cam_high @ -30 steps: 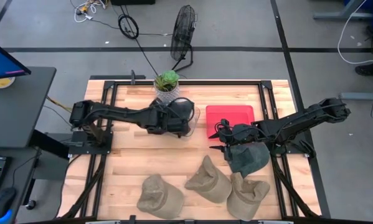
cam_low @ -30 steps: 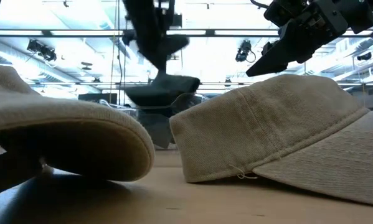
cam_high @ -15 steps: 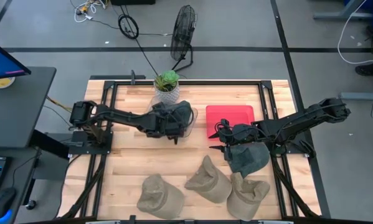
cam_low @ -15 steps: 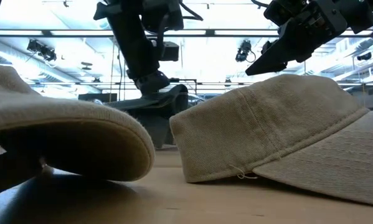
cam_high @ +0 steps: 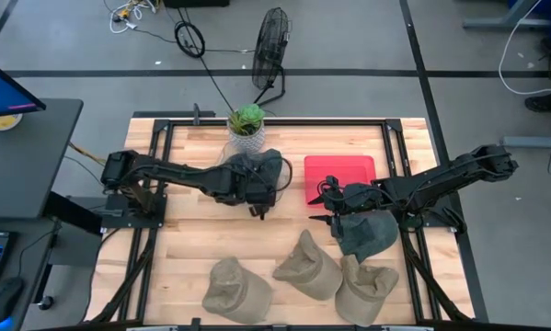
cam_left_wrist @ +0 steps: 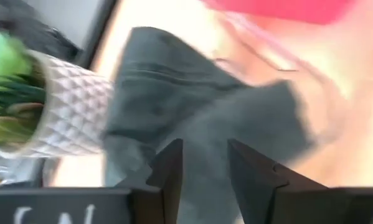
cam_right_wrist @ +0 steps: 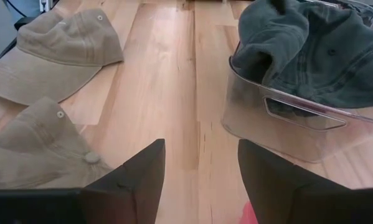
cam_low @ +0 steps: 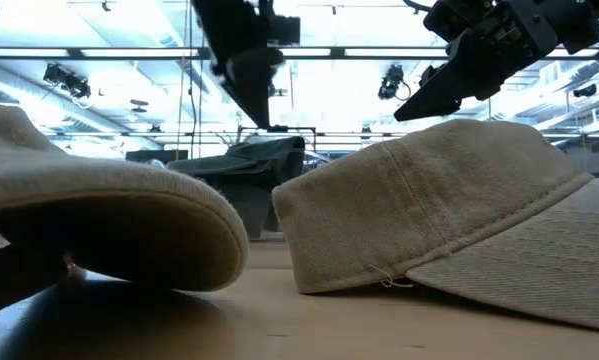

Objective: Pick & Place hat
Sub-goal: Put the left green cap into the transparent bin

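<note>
A dark grey-green hat (cam_high: 266,166) lies heaped in a clear bin (cam_right_wrist: 279,118) at the table's far middle, its crown above the bin's rim (cam_low: 247,163). My left gripper (cam_high: 260,204) hangs open just on the bin's near side, above the hat, and holds nothing; the hat (cam_left_wrist: 192,106) shows beyond its fingers. My right gripper (cam_high: 323,210) stands open above the table, beside a second dark hat (cam_high: 369,232) that lies flat on the wood right of centre.
Three tan hats (cam_high: 236,290) (cam_high: 307,267) (cam_high: 365,287) lie along the near edge. A red tray (cam_high: 339,173) lies right of the bin. A potted plant (cam_high: 246,124) stands behind the bin. Bare wood lies at the near left.
My left gripper has gone down with the dark hat to the clear bin and let it go. It has then risen and drawn back toward the near edge. The hat, which hung below the fingers, now rests in the bin.
</note>
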